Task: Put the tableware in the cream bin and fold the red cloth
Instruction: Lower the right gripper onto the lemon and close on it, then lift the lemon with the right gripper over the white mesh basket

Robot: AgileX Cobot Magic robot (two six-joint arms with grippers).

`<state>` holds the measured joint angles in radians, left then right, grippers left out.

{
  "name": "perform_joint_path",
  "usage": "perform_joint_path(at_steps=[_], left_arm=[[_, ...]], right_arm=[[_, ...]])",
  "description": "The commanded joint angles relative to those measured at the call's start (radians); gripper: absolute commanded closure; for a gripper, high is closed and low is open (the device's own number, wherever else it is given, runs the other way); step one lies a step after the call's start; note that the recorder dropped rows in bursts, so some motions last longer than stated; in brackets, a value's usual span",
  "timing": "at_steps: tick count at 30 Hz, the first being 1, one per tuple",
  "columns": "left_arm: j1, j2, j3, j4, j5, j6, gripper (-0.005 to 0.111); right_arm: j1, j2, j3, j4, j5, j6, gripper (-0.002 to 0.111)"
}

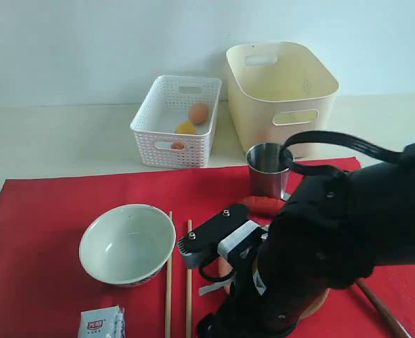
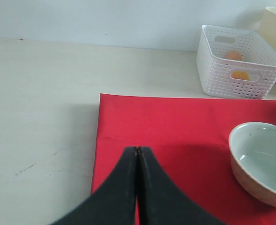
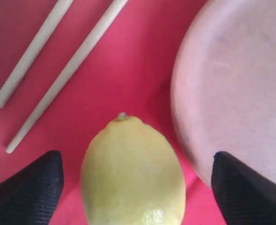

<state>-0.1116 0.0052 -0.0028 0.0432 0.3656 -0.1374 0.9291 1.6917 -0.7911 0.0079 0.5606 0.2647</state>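
Straddling the lemon (image 3: pixel 133 173) with jaws wide, the right pincer (image 3: pixel 135 161) hangs beside the brown plate (image 3: pixel 236 84) on the red cloth (image 2: pixel 166 122); the left pincer (image 2: pixel 137 149) is closed. From the steel cup (image 1: pixel 268 169), the bowl (image 1: pixel 127 243) lies at 8 o'clock, the cream bin (image 1: pixel 281 88) at 12.

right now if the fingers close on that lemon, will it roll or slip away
The lemon is oval and rounded, so it would probably roll on the red cloth if nudged. Its skin looks smooth, so it might slip from the fingers.
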Motion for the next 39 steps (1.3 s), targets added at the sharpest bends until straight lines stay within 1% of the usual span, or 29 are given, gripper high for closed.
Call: perform_joint_path(at_steps=[1, 4, 6, 10, 11, 13, 21, 26, 30, 34, 39], left_arm=[[0.003, -0.005, 0.003, 0.0, -0.009, 0.001, 0.107], [0.003, -0.005, 0.003, 0.0, -0.009, 0.001, 0.107], [0.003, -0.005, 0.003, 0.0, -0.009, 0.001, 0.107], [0.003, -0.005, 0.003, 0.0, -0.009, 0.001, 0.107], [0.003, -0.005, 0.003, 0.0, -0.009, 0.001, 0.107], [0.003, -0.005, 0.003, 0.0, -0.009, 0.001, 0.107], [0.003, -0.005, 0.003, 0.0, -0.009, 0.003, 0.107], [0.003, -0.005, 0.003, 0.0, -0.009, 0.003, 0.107], [0.003, -0.005, 0.003, 0.0, -0.009, 0.003, 0.107], [0.003, -0.005, 0.003, 0.0, -0.009, 0.003, 0.107], [0.003, -0.005, 0.003, 0.0, -0.009, 0.003, 0.107]], right_arm=[[0.002, 0.069, -0.032, -0.008, -0.01, -0.004, 0.028], [0.002, 0.107, -0.042, -0.008, -0.01, 0.002, 0.036], [0.002, 0.124, -0.042, -0.008, -0.008, 0.019, 0.049], [0.002, 0.126, -0.042, -0.052, 0.012, 0.089, 0.085], [0.002, 0.12, -0.042, -0.062, 0.017, 0.099, 0.096], [0.002, 0.104, -0.042, -0.083, 0.026, 0.097, 0.109], [0.002, -0.02, -0.042, -0.241, 0.051, 0.097, 0.108], [0.002, -0.121, -0.046, -0.37, 0.022, 0.099, 0.108], [0.002, -0.176, -0.059, -0.462, -0.04, 0.106, 0.108], [-0.011, -0.183, -0.145, -0.507, -0.033, 0.103, 0.108], [-0.109, -0.155, -0.301, -0.517, -0.04, 0.097, 0.108]])
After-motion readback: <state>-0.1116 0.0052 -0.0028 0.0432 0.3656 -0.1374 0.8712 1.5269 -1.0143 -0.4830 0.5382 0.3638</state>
